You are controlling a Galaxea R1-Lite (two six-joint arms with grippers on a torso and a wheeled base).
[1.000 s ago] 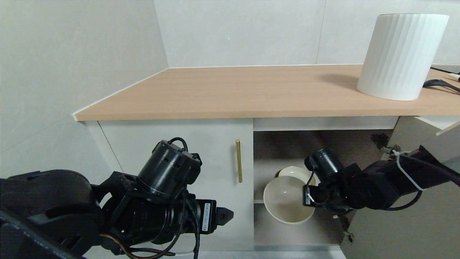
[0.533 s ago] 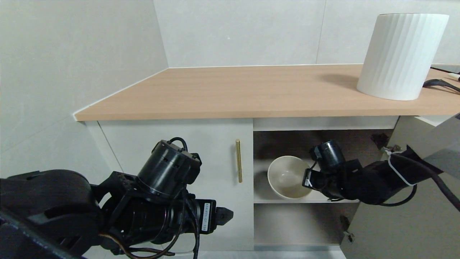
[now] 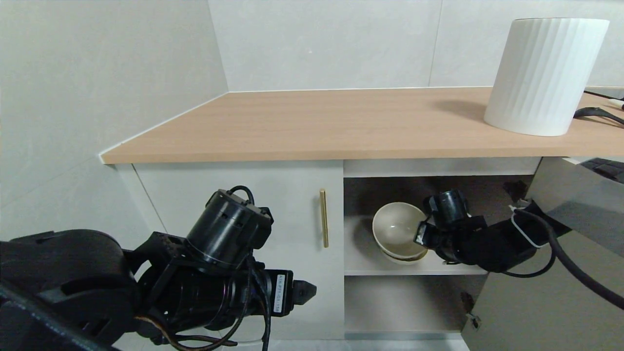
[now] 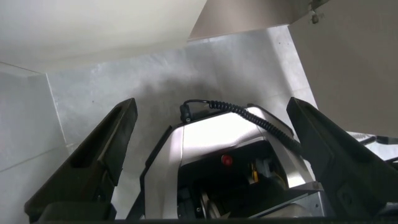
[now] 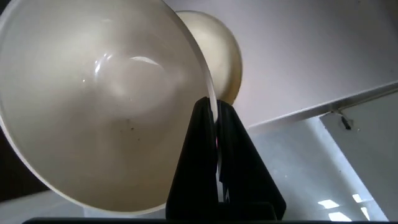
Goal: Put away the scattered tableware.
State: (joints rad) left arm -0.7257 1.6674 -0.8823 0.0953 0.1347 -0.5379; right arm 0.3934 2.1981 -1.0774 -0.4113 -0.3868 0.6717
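Hanging low before closed cabinet door: left pincer (image 3: 306,292), jaws spread wide. Farther in, right pincer (image 3: 422,236) clamped on rim of cream bowl (image 3: 396,228). Bowl glossy, plain, tilted, mouth turned toward room, pincer at its right edge. Bowl sits over second cream bowl (image 3: 403,257) on cabinet's upper shelf (image 3: 363,265).

Tilted cream bowl (image 3: 396,228), over second bowl (image 5: 225,55) on cabinet shelf (image 3: 360,266)
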